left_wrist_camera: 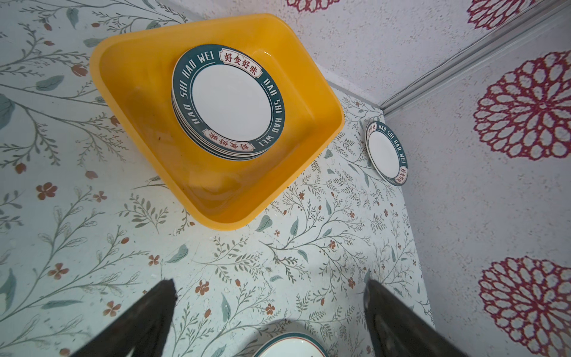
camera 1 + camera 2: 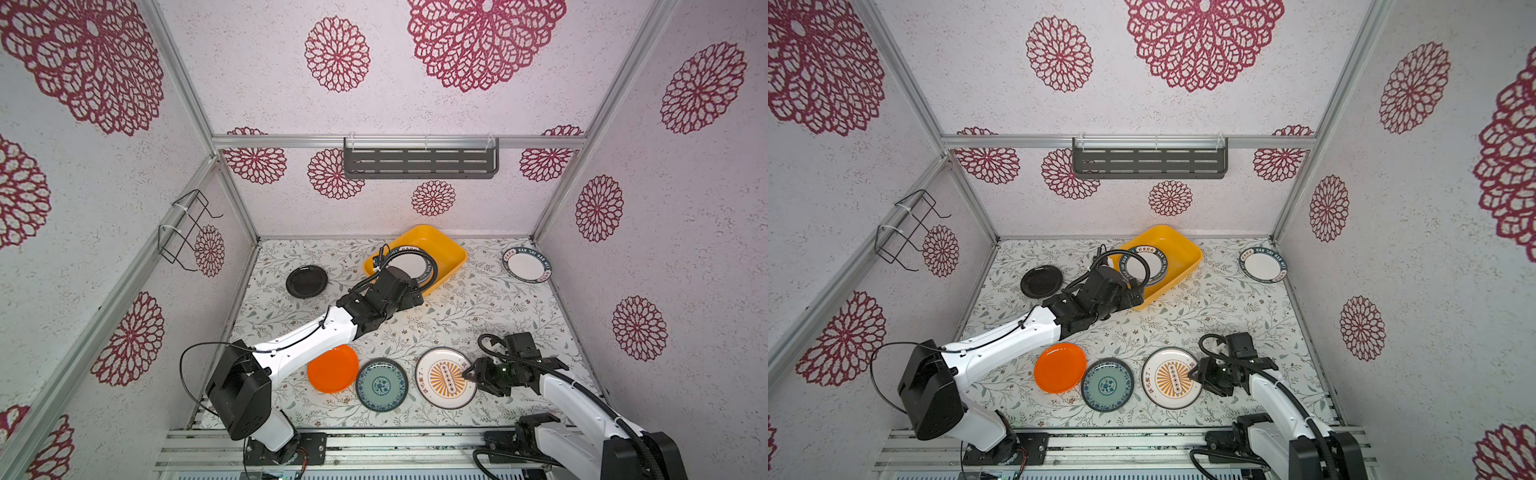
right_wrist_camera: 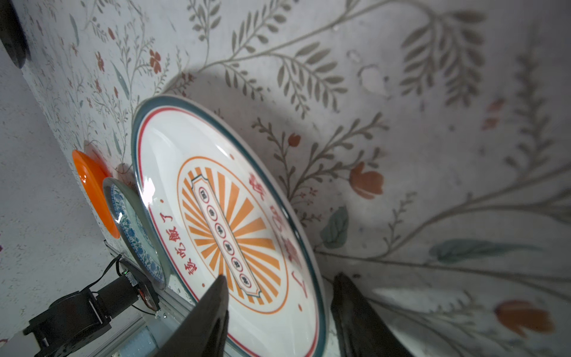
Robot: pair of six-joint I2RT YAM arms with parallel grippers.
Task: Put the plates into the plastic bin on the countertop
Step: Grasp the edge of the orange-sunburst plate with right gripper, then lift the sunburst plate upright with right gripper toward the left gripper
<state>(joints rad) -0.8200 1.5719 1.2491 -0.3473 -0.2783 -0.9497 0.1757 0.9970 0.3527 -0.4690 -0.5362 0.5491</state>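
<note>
Your right gripper (image 2: 468, 374) straddled rim of round white orange-sunburst plate (image 2: 436, 376), lower centre; grasp impossible to tell. Your left gripper (image 1: 269, 282) released, near yellow plastic bin (image 1: 123, 92).

Our two white-and-black arms

We see glossy white shells on the left arm (image 2: 307, 336) and right arm (image 2: 569, 395), with blocky black joint housings (image 2: 239, 395) and black wrists. A ribbed black hose (image 2: 434, 266) loops at each wrist, and a thin black cable (image 2: 181, 368) arcs off the left arm's shoulder. The fingers (image 1: 145, 321) are matte black wedges, tapering to blunt tips.
</note>
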